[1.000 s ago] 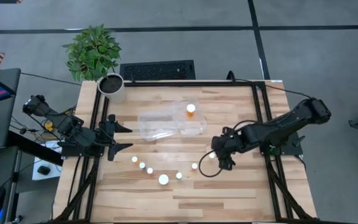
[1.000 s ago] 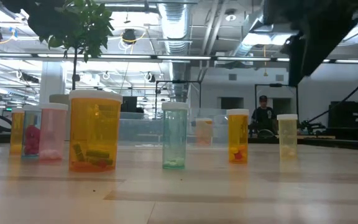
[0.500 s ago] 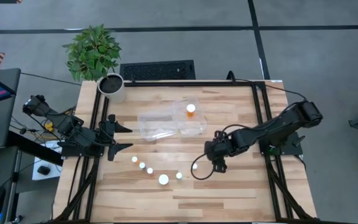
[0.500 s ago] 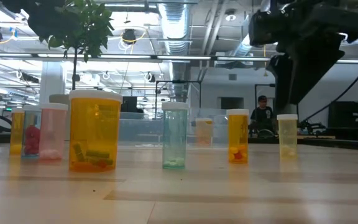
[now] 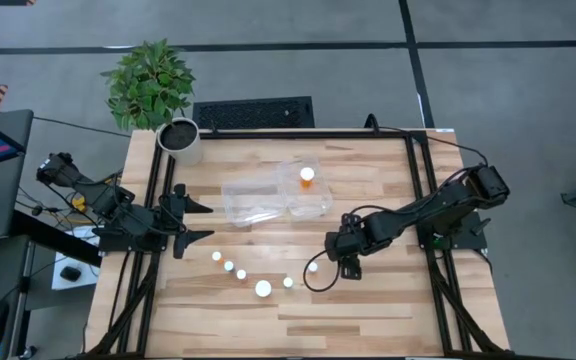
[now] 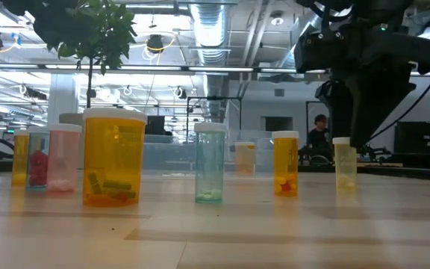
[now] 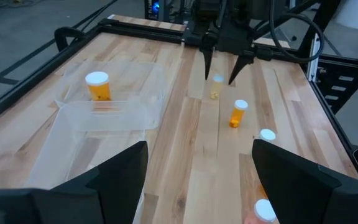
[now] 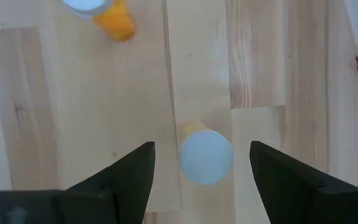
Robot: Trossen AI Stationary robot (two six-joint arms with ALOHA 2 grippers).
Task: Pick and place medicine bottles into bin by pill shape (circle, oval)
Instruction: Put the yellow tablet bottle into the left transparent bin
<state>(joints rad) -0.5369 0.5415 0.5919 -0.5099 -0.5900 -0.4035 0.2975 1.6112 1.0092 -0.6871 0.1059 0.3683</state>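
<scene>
Right wrist view looks straight down between the right gripper's [image 8: 201, 163] spread, empty fingers onto the white cap of a pale yellow bottle [image 8: 205, 155], which stands upright on the table [image 8: 104, 118] with its long axis vertical and in line with the gap between the jaws. That is the relation the next move turns on: the bottle lies directly beneath the gripper, centred or very nearly so, and a straight drop should bring a finger to either side of it. In the high view the right gripper [image 5: 340, 250] hangs right over this bottle [image 5: 312, 267] at the right end of an arc of white-capped medicine bottles [image 5: 240, 273], with its nearest neighbour, an orange bottle [image 5: 288, 283], close by along the arc; the same neighbour shows at the edge of the right wrist view, far enough off that it probably will not foul the fingers. The bin [image 5: 273, 197] lies beyond the arc toward the plant pot [image 5: 181, 140], with one bottle [image 5: 307, 176] already in its right-hand compartment, and nothing stands between it and the gripper. The left gripper [image 5: 196, 211] waits open at the table's left edge, well apart from this bottle, so the right arm is clearly the nearer.
</scene>
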